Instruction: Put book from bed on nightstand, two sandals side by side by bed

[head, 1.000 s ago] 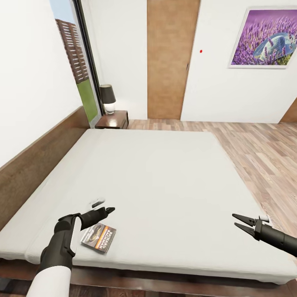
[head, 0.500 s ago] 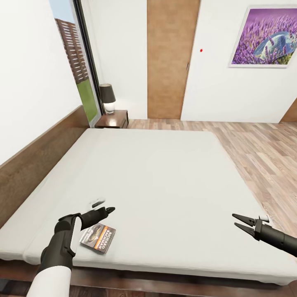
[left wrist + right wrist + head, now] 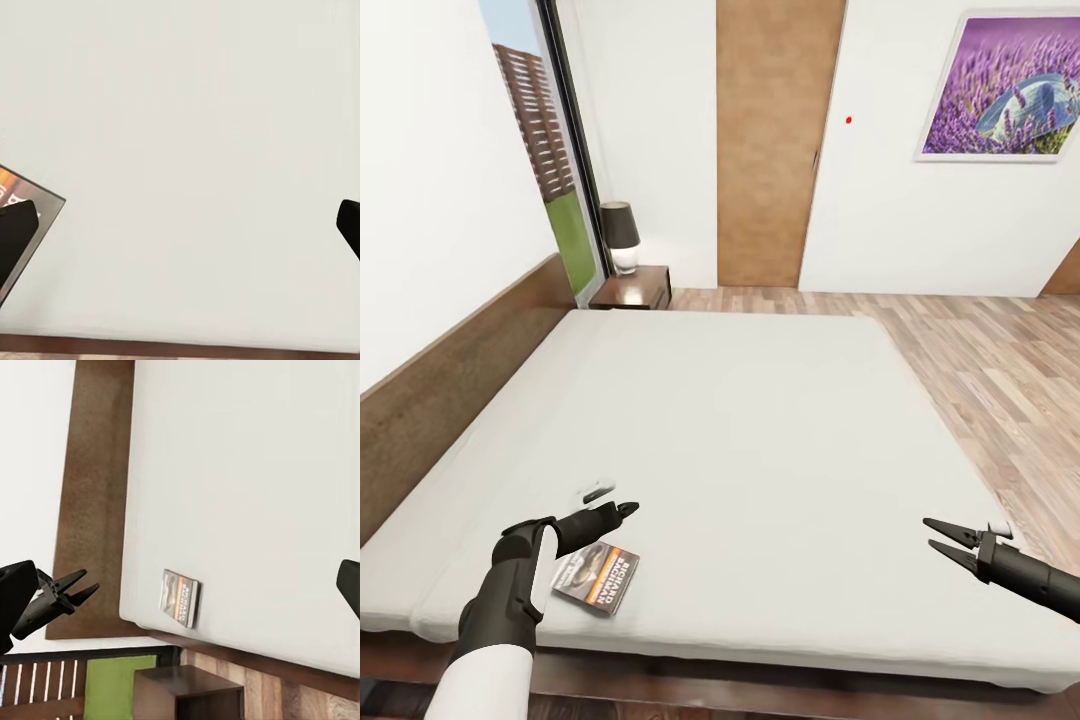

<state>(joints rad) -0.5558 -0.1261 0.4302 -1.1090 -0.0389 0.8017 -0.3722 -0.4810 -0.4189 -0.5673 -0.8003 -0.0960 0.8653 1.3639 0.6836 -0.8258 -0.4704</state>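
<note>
A small grey-and-orange paperback book [image 3: 598, 577] is seen lying flat near the front corner of the wide off-white mattress bed [image 3: 740, 420]. The left gripper [image 3: 628, 510] is held just above it, fingers spread; the right gripper [image 3: 943, 536] is held open, well apart.

A matt off-white cloth mattress is seen on the bed [image 3: 760, 420], framed in smooth dark wood; the book [image 3: 600, 577] at lower left has a glossy paper cover, the nightstand [image 3: 633, 290] at upper left polished reddish wood, and the floor [image 3: 1000, 370] satin wood planks
</note>
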